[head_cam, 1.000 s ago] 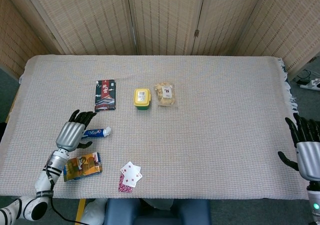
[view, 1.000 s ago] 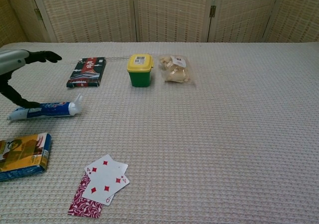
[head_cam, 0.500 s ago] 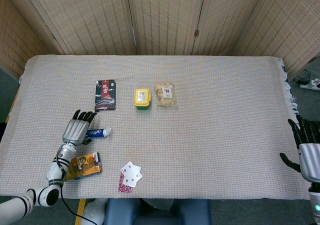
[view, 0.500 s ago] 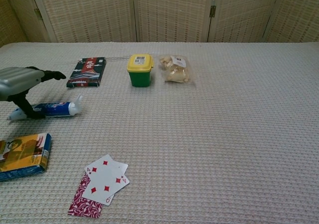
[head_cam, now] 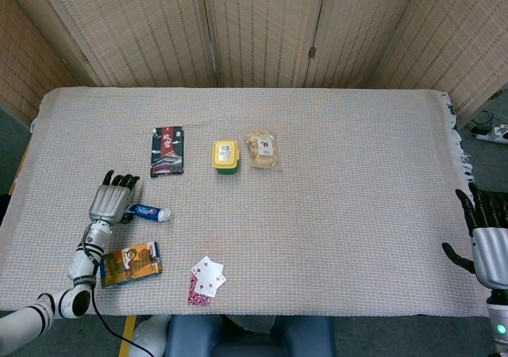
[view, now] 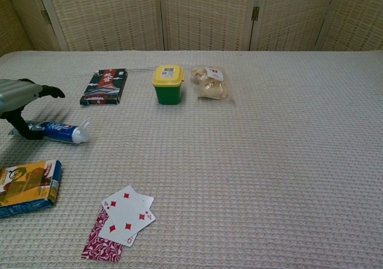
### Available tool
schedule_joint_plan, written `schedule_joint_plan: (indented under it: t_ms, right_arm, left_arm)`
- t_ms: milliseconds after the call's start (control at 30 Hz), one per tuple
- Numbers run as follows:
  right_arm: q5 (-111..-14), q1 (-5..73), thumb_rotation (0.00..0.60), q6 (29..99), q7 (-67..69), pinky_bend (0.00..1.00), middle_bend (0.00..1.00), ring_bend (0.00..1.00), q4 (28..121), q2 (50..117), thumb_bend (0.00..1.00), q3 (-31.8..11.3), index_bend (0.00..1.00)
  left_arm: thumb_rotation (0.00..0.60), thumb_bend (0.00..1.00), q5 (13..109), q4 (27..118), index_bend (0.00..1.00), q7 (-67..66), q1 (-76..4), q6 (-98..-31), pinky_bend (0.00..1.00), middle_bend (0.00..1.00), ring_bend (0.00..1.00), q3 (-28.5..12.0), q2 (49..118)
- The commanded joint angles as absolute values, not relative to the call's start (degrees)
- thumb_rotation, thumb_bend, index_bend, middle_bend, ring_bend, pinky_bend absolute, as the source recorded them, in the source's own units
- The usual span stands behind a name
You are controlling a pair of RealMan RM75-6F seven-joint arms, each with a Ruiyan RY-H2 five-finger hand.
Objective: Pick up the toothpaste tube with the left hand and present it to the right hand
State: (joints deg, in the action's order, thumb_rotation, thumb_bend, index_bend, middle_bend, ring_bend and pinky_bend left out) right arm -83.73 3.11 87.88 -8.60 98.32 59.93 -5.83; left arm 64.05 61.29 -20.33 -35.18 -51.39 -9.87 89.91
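Observation:
The toothpaste tube (head_cam: 148, 213) is blue and white with a white cap and lies flat on the cloth at the left, cap end pointing right. My left hand (head_cam: 111, 198) hovers over its tail end, fingers stretched out above the tube. In the chest view the left hand (view: 21, 95) has its thumb down against the tail of the tube (view: 60, 131), and the fingers are not wrapped round it. My right hand (head_cam: 488, 242) is far off at the table's right edge, fingers spread and empty; the chest view does not show it.
A blue-orange box (head_cam: 131, 263) lies just in front of the left hand. Playing cards (head_cam: 206, 279) sit near the front edge. Behind are a dark packet with a red panel (head_cam: 167, 150), a yellow-lidded green jar (head_cam: 225, 156) and a snack bag (head_cam: 263, 149).
My left hand has shifted left and back. The tube slid left with it and turned, so its cap now points slightly toward the front. The right hand barely moved.

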Motion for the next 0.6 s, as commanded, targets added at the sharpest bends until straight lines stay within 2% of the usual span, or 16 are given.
schedule_joint_plan:
  t_ms: [33,200,300,600]
  right_arm:
    - [-83.9,3.2,0.600,87.7,-8.3,0.00,0.00,0.00,98.4,59.9,0.26,-5.8,0.00]
    - [-84.3,3.3,0.600,87.0,-6.8,0.00,0.00,0.00,98.7,59.6,0.26,-5.3,0.00]
    - [-84.1,3.2,0.600,87.1,-6.5,0.00,0.00,0.00,98.6,59.6,0.26,-5.3,0.00]
    - [-83.8,3.2,0.600,86.7,-6.1,0.00,0.00,0.00,98.6,59.9,0.26,-5.2,0.00]
  left_arm:
    - [0.600,0.24,64.9,62.5,0.25,-17.9,-35.2,-50.4,0.04,0.22,0.19,-9.3,89.1]
    - [0.600,0.24,65.9,61.7,0.33,-16.8,-35.4,-50.1,0.05,0.27,0.24,-8.6,89.2]
    - [0.600,0.29,66.2,61.1,0.37,-15.9,-35.5,-49.7,0.06,0.32,0.28,-8.3,89.2]
    - [0.600,0.38,66.8,60.7,0.39,-14.2,-35.6,-49.2,0.06,0.35,0.30,-7.8,89.1]
